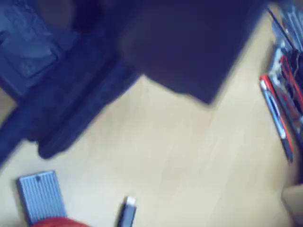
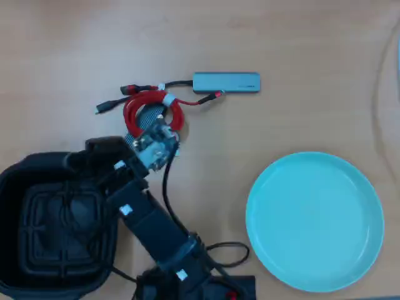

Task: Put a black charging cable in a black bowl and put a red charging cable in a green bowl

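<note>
The red charging cable point(image 2: 164, 103) lies coiled on the table left of a grey hub in the overhead view. My gripper point(image 2: 140, 126) is high above the table, by the black bowl's upper right edge. A ribbed grey piece lies under the coil, and I cannot tell whether the jaws are open or shut. The black bowl point(image 2: 19, 187) stands at the lower left, beside my arm. Thin dark loops on its ridged bottom look like the black charging cable point(image 2: 67, 209). The green bowl point(image 2: 314, 222) sits empty at the lower right. The wrist view is blurred. It shows a ribbed grey piece point(image 1: 40, 196) with a strip of red point(image 1: 59, 222) below it.
The grey hub point(image 2: 226, 82) lies above the coil's right side, with a short black lead at its left end. My arm's base and its wires point(image 2: 187, 269) fill the bottom middle. A silver-tipped black plug point(image 1: 128, 210) shows in the wrist view. Pens and clutter point(image 1: 281, 94) lie at that view's right edge.
</note>
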Controlling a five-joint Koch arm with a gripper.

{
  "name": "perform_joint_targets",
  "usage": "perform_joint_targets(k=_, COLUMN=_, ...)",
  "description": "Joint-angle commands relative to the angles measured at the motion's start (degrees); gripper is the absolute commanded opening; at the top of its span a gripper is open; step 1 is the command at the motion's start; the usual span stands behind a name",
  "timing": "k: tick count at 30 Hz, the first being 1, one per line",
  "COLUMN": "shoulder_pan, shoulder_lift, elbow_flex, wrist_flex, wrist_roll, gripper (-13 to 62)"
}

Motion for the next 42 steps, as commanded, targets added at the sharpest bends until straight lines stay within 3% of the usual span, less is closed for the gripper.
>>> perform_joint_targets(k=1, shoulder_pan=-4.9, shoulder_lift=3.8, elbow_flex=-2.6, wrist_flex=-7.3, wrist_roll=-0.5, gripper=-6.7)
perform_joint_targets(k=15, shoulder_pan=-27.1, shoulder_lift=4.0, elbow_flex=-2.3, wrist_flex=-12.1, wrist_roll=-6.4, gripper=-6.8)
perform_joint_targets(k=31, shoulder_pan=-38.8, shoulder_lift=3.2, elbow_flex=6.2, wrist_flex=-12.9, wrist_roll=-6.8, gripper=-6.6)
perform_joint_targets(k=42, shoulder_pan=-43.5, shoulder_lift=-10.2, elbow_flex=6.3, wrist_flex=-16.1, wrist_roll=-6.8, gripper=-6.5)
